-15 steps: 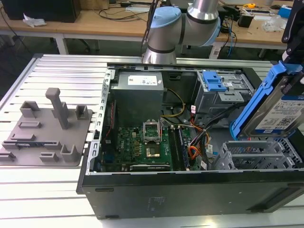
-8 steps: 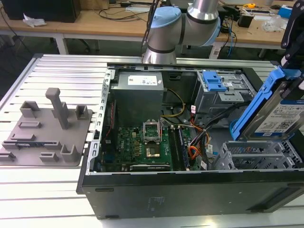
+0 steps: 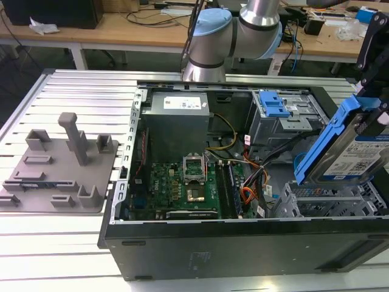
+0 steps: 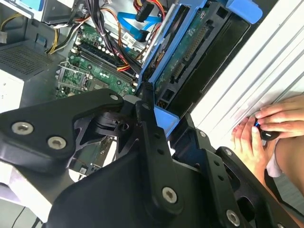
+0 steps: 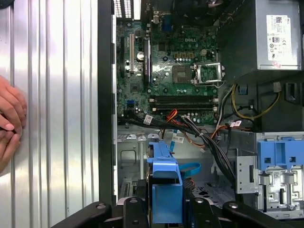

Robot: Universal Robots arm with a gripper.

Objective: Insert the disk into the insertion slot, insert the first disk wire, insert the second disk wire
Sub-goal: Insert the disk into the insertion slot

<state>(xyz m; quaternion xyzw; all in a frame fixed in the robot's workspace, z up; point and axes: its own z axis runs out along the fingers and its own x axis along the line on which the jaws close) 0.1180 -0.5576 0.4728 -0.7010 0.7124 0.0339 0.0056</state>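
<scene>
The disk point(image 3: 358, 152), a silver drive with a white-and-blue label in a bright blue caddy, hangs tilted at the exterior view's right, above the open computer case. My gripper point(image 3: 372, 52) is shut on the caddy's upper end. Both wrist views show the blue caddy point(image 5: 165, 190) clamped between the black fingers point(image 4: 145, 114). Just below the disk's lower edge lies the insertion slot point(image 3: 319, 201), a grey perforated cage. The first disk wire point(image 3: 249, 194), an orange-red bundle, lies loose beside the motherboard. The second disk wire point(image 5: 190, 167), a flat light-blue cable, loops near the cage.
A taller grey cage with a blue latch point(image 3: 273, 103) stands behind the slot. The power supply point(image 3: 176, 115) and the motherboard point(image 3: 182, 182) take up the rest of the case. A grey fixture point(image 3: 61, 164) sits on the slatted table. A person's hands point(image 5: 9, 118) rest beside the case.
</scene>
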